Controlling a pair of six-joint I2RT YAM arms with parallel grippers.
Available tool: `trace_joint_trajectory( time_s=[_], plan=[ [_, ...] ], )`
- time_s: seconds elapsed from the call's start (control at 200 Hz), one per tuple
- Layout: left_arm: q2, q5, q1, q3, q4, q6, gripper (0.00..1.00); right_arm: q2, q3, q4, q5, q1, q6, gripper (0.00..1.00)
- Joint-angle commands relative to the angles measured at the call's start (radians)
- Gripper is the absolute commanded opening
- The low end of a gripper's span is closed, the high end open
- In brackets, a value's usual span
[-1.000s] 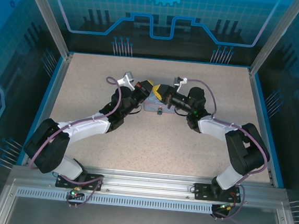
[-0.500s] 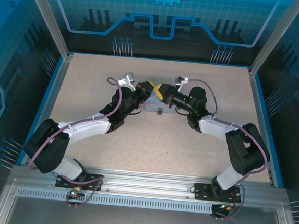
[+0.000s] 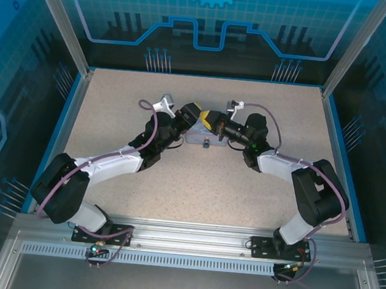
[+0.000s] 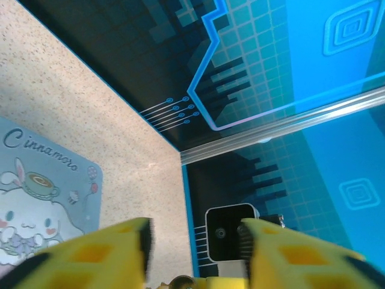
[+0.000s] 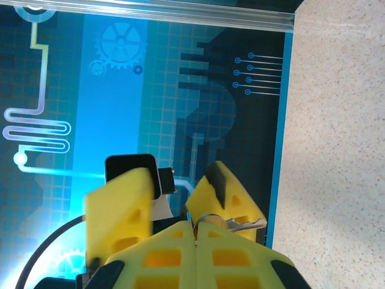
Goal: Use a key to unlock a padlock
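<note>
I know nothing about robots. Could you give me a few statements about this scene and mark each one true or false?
1. The left gripper is clamped shut. False: its fingers stand apart.
2. The tin has a cartoon character printed on it. True.
3. The right gripper is shut. True.
4. The tin sits in the near right corner of the table. False: it lies near the middle, where the two grippers meet.
</note>
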Motion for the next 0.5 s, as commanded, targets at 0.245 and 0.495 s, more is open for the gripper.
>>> trace_joint_trajectory(
  time_s=[0.245, 0.495],
  plan=[
    [-0.175, 0.105, 0.066, 0.09, -0.347, 0.138, 0.72, -0.145, -0.075, -0.12, -0.068, -0.066, -0.141, 0.0],
    [-0.164, 0.233, 0.069, 0.108, -0.411, 0.138, 0.72, -0.172, -0.073, -0.159, -0.099, -0.075, -0.167, 0.0]
  ],
)
